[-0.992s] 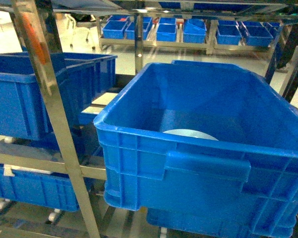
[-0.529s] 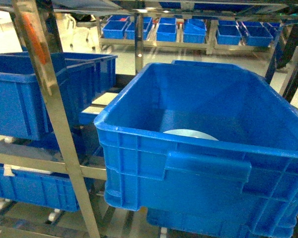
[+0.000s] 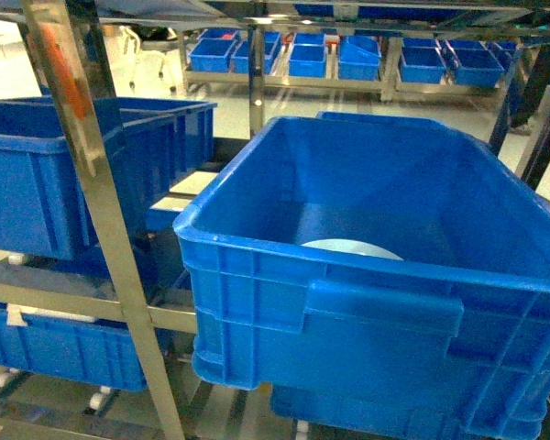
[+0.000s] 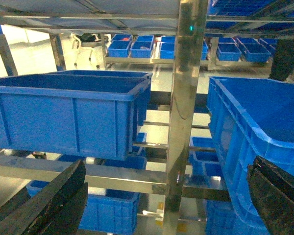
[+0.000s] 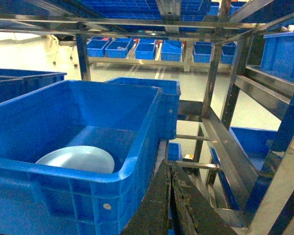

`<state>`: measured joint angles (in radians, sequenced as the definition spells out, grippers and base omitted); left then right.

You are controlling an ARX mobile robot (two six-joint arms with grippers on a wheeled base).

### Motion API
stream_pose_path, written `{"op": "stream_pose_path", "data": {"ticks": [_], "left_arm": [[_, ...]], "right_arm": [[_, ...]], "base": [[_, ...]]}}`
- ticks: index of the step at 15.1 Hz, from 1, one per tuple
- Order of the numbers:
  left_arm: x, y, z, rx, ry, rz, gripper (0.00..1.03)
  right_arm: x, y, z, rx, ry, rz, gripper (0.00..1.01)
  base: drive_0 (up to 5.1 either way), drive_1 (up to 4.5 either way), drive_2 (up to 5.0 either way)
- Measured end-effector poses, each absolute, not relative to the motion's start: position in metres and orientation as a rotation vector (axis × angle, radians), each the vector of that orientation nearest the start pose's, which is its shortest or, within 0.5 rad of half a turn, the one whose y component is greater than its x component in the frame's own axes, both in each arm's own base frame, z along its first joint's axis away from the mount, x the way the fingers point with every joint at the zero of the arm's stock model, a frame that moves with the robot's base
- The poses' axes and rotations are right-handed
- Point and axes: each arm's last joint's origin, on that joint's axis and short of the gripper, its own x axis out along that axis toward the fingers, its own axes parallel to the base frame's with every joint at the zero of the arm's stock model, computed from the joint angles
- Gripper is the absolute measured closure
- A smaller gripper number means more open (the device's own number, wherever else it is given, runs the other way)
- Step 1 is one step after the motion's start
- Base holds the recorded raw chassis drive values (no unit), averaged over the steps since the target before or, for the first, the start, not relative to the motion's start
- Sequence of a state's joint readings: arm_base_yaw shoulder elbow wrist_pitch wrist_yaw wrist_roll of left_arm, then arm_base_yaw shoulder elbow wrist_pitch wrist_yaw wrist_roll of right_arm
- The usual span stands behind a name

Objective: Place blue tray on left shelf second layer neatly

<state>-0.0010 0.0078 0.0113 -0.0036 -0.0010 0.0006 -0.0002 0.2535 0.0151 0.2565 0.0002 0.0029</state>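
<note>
- Crate front and centre in the head view: a deep dark-blue ribbed plastic crate [image 3: 376,275] sits on the steel rack, its near wall filling the lower middle of the picture.
- Inside it, flat on the floor of the crate, lies the pale sky-blue round plastic tray [image 5: 77,159]; from the head camera only a pale sliver [image 3: 352,247] peeks over the near rim.
- The tray rests toward the near side of the crate and nothing grips it.
- Left of that, a shiny steel angle post [image 3: 92,211] cuts down through the head view, and beyond it a second dark-blue crate [image 3: 46,174] sits on the left shelf tier [image 4: 112,176], carried on steel crossbars.
- The left gripper [image 4: 161,200] shows in its wrist view with dark fingers [image 4: 54,196] spread wide at the bottom corners, nothing between them; a steel post stands straight ahead in the gap.
- The right gripper [image 5: 170,196] shows in its own view with black fingers [image 5: 159,200] pressed together, no gap, holding nothing, poised just outside the right wall of the crate with the tray.
- Far back, across a pale floor, a distant rack of small blue bins [image 3: 348,57] lines the room.
</note>
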Motion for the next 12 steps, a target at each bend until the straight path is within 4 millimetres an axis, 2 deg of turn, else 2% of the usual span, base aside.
{"op": "stream_pose_path", "data": {"ticks": [4,6,7,10,11,12], "left_arm": [[0.098,0.000,0.166,0.001,0.000,0.000,0.05],[0.098,0.000,0.166,0.001,0.000,0.002,0.05],[0.098,0.000,0.166,0.001,0.000,0.000,0.05],[0.098,0.000,0.166,0.001,0.000,0.000,0.05],[0.098,0.000,0.166,0.001,0.000,0.000,0.05],[0.098,0.000,0.166,0.001,0.000,0.000,0.05]], "right_arm": [[0.108,0.000,0.171,0.003,-0.017,0.000,0.99],[0.098,0.000,0.166,0.003,0.020,-0.001,0.99],[0.097,0.000,0.170,0.003,-0.026,-0.002,0.99],[0.097,0.000,0.168,0.003,-0.006,-0.001,0.99],[0.097,0.000,0.168,0.002,-0.007,-0.001,0.91],[0.097,0.000,0.168,0.002,-0.007,-0.001,0.77]], "base": [[0.0,0.00,0.0],[0.0,0.00,0.0],[0.0,0.00,0.0],[0.0,0.00,0.0],[0.0,0.00,0.0],[0.0,0.00,0.0]]}}
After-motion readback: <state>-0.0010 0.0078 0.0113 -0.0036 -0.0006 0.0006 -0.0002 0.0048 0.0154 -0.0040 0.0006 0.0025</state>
